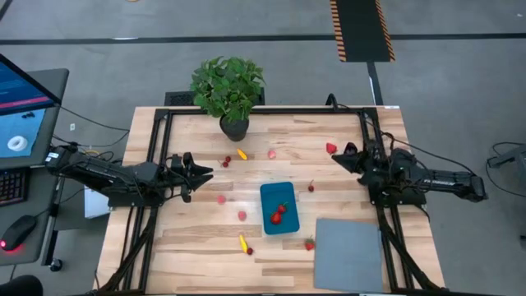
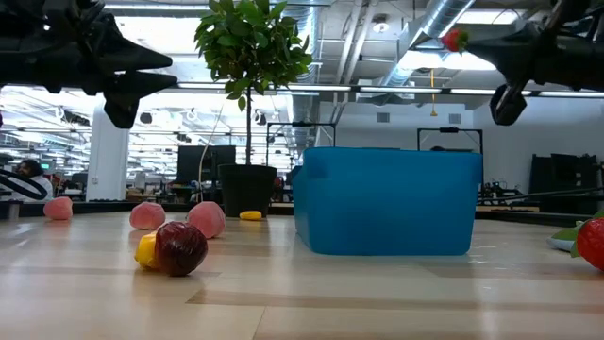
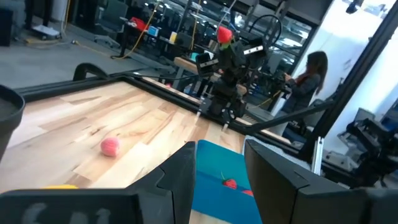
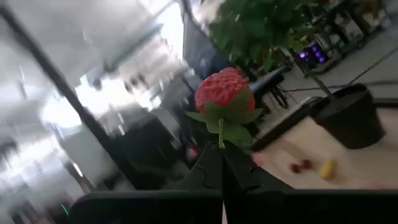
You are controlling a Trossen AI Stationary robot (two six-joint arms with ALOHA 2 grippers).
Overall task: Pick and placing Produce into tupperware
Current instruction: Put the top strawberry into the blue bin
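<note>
Above table, strawberry (image 4: 224, 93) pinched in right hand (image 4: 222, 163) fingertips.

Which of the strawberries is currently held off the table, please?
The strawberry pinched by its green leaves in the right gripper, whose jaws are shut on it, raised near the table's right rear. The strawberry by the grey mat lies on the wood.

right end effector (image 4: 222, 163): fingers closed on the green stem of a red strawberry (image 4: 222, 91), held aloft. beyond: dark plant pot (image 4: 351, 115) on the desk (image 4: 298, 152), with a yellow piece (image 4: 328, 168) and small dark red pieces (image 4: 300, 167) near it.
</note>
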